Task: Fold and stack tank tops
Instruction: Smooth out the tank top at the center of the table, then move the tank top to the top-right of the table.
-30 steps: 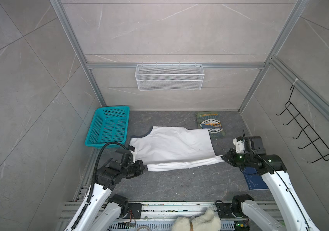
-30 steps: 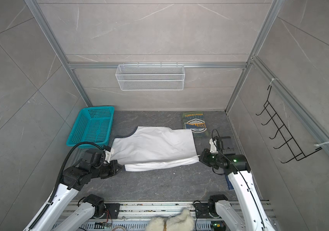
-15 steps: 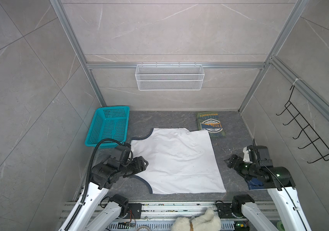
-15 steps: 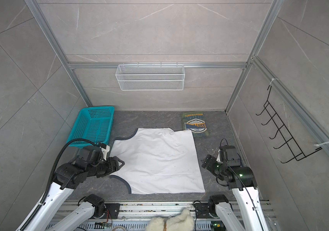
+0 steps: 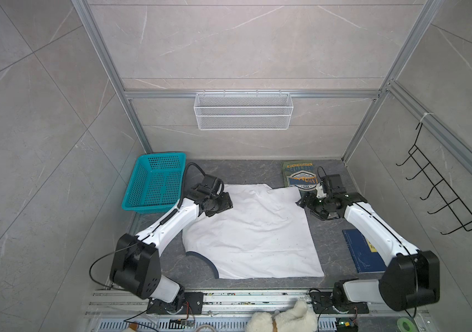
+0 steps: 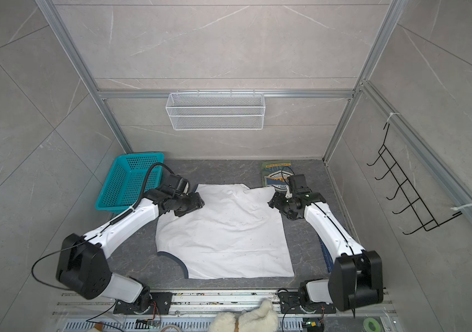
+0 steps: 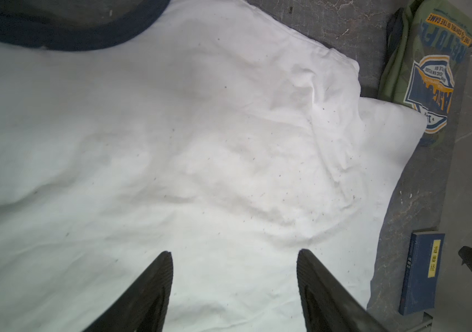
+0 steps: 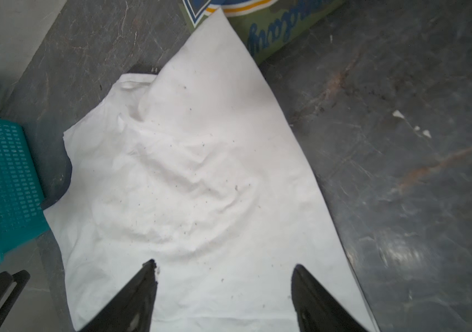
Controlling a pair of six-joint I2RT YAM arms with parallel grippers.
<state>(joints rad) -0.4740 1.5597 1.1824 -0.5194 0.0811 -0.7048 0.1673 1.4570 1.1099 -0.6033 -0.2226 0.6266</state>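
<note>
While white top (image 5: 252,235) lies spread flat mid-table, navy armhole at near left, step in hand reads as start of first fold. Far edge rumpled; far right corner overlaps folded green top (image 5: 298,175). Left gripper (image 7: 234,252) over far left part, right gripper (image 8: 224,263) at far right edge, both with jaws apart, empty. Next move likely: pinch far corners without snagging green top. Second ago: jaws clamped on cloth, top drawn narrow; since released, arms moved far.
</note>
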